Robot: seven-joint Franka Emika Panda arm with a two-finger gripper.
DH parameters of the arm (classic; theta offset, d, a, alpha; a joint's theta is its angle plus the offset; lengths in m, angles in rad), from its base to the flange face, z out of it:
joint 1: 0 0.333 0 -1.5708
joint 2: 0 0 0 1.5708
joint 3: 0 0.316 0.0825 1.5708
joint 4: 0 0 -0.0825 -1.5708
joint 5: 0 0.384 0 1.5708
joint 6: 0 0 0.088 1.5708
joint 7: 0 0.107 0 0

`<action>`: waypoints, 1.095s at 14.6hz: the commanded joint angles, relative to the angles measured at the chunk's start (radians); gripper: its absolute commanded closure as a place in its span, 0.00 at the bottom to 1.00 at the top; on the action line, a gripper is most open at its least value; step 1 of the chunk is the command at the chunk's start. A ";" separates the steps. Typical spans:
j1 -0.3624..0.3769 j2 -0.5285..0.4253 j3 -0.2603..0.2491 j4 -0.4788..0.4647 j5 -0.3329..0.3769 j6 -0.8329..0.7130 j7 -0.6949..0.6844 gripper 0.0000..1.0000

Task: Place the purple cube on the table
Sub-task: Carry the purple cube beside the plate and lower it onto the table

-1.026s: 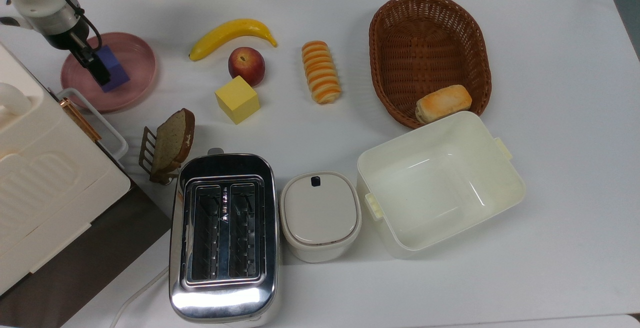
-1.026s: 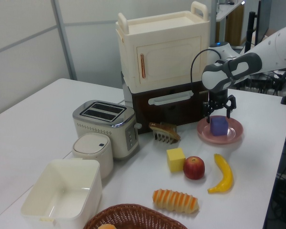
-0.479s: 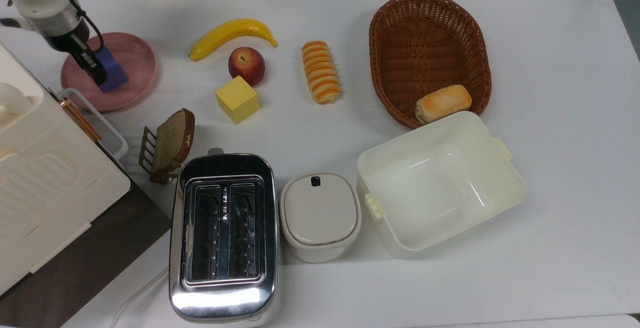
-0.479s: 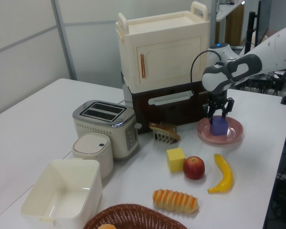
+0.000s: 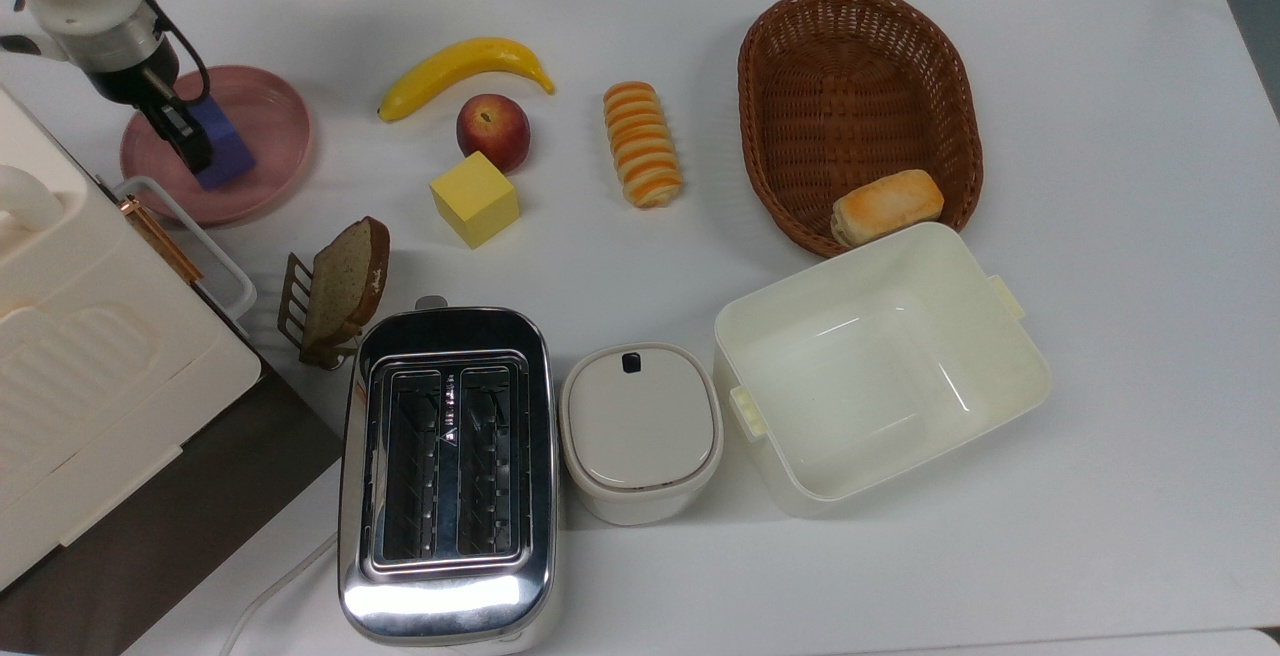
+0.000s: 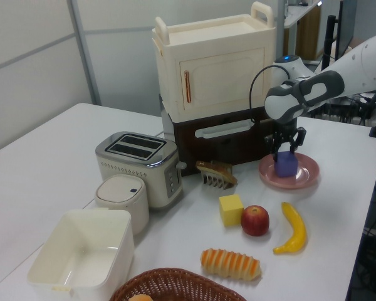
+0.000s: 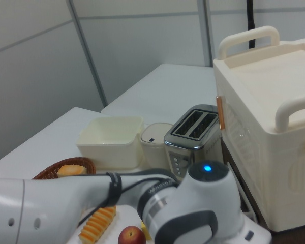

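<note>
On the wide white table [image 5: 1100, 86], my claw [image 6: 286, 149] has sunk over the round pink plate [image 5: 275, 121] and now clamps the small purple cube [image 5: 225, 144], still resting there; lifting comes next.

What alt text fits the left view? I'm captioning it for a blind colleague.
A white robot arm's end effector straddles a small blue-violet cube sitting on a round pink plate. A yellow cube, red apple and yellow banana lie on the white table.
</note>
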 commanded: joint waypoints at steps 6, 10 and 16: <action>0.045 -0.107 0.142 -0.026 0.000 -0.034 0.138 1.00; 0.120 -0.113 0.144 -0.027 0.000 -0.041 0.157 1.00; 0.159 -0.135 0.144 -0.030 -0.003 -0.112 0.161 0.69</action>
